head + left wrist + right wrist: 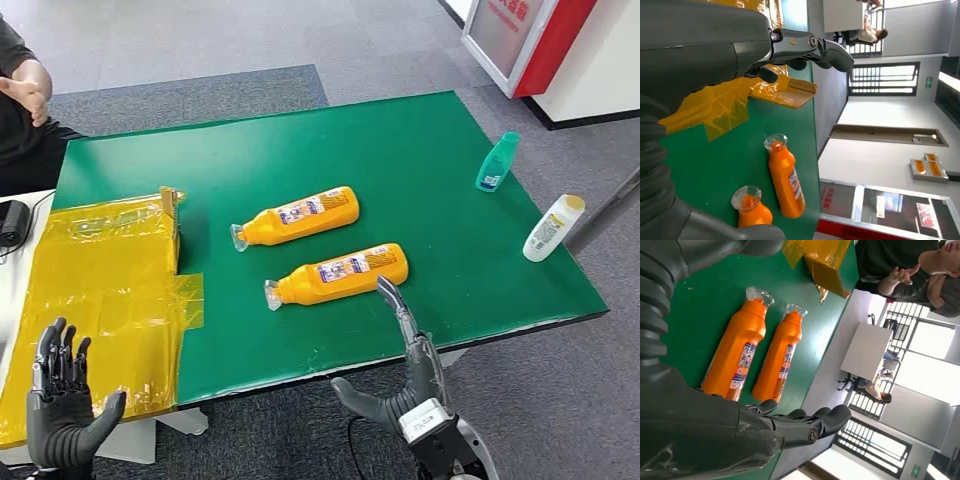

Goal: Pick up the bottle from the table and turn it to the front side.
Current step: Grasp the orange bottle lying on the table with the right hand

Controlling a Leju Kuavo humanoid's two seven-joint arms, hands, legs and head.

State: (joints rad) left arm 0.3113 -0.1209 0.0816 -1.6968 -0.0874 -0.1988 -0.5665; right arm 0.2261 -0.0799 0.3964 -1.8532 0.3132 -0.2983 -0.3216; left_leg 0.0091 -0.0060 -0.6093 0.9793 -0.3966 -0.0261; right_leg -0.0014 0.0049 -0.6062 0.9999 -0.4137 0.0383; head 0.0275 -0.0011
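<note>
Bottles are what matter here: two orange ones lie on their sides on the green worktop (423, 140), roughly parallel, long axes running left-right with a slight tilt, clear caps to the left and flat bases to the right. The near orange bottle (337, 274) sits just beyond the right hand (407, 385), whose longest fingertip reaches up over the near edge of the worktop close to the bottle's base end, though I cannot tell from above whether it touches. That hand is empty, fingers spread and thumb held wide. The left hand (62, 400) hangs well to the left, off the near left corner beside the yellow plastic sheet (106, 290), also empty with fingers apart, so the right hand is plainly the nearer one. My judgement is that the coming move is a short reach forward and slightly left, closing across the bottle's width at mid-body.

The far orange bottle (296, 216) lies just behind and a little left of the near one. Both carry a small printed label facing upward on the body. A teal bottle (497, 162) and a white bottle (554, 227) stand well apart at the far right. A person (23, 100) sits at the far left
</note>
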